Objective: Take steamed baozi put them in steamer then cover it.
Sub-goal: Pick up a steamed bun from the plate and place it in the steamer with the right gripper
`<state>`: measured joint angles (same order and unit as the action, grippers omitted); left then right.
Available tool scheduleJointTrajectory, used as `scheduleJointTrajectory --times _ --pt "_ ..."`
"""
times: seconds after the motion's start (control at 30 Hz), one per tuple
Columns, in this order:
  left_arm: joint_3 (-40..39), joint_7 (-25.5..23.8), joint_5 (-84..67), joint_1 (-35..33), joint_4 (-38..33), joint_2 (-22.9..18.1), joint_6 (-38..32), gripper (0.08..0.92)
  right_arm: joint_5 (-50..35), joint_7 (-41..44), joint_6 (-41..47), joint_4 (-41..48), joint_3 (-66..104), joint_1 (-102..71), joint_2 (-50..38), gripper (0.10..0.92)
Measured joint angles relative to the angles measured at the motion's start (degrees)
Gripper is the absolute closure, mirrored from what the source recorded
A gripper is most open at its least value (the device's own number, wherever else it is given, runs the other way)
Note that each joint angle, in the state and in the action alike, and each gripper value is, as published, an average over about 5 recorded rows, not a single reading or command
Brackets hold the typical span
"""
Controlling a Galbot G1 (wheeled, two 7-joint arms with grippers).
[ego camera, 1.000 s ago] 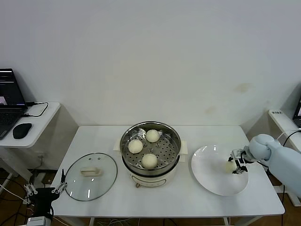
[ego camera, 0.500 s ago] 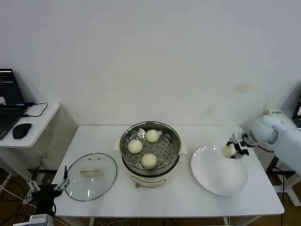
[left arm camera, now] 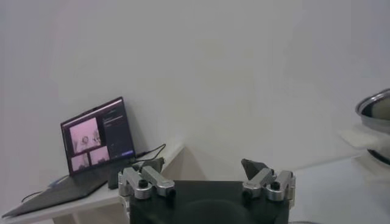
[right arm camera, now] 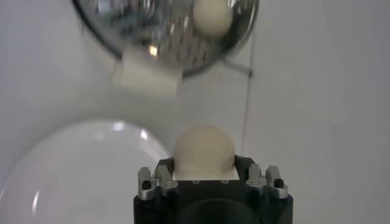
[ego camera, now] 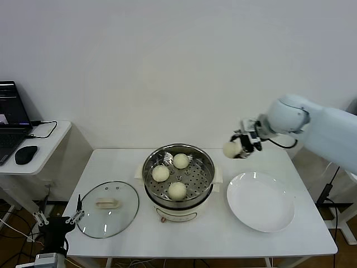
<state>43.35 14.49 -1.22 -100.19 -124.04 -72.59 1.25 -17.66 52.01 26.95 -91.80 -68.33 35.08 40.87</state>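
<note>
White counter [ego camera: 134,245] stands against a plain white wall [ego camera: 178,67]. The steamer [ego camera: 178,173] sits mid-counter on its cream base with three steamed baozi [ego camera: 177,190] on the perforated floor. The cover [ego camera: 107,209] lies flat on the counter to the left of the steamer, handle up. An empty white plate [ego camera: 260,201] rests to the right. The right gripper [ego camera: 239,147] hangs in the air between plate and steamer, above the far right of the counter, fingers clamped on the fourth baozi [right arm camera: 203,152]. The left gripper [ego camera: 58,221] is held well above the near-left counter edge, fingers apart. A side desk [ego camera: 39,151] at far left carries a laptop [left arm camera: 97,143] and mouse [ego camera: 25,154].
</note>
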Motion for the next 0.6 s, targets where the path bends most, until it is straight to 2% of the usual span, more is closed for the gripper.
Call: scheduleJointTrajectory --times 0.27,0.6 --pt "0.85 0.11 -0.34 -0.3 -0.13 -0.14 -0.12 0.177 -8.66 -6.63 7.45 -0.57 -3.17 1.13 8.09 0.406" --pt "1.61 0.27 -0.79 -0.13 0.43 -0.03 -0.28 0.177 -11.53 -11.46 11.77 2.6 -5.75 -2.36 14.68 0.406"
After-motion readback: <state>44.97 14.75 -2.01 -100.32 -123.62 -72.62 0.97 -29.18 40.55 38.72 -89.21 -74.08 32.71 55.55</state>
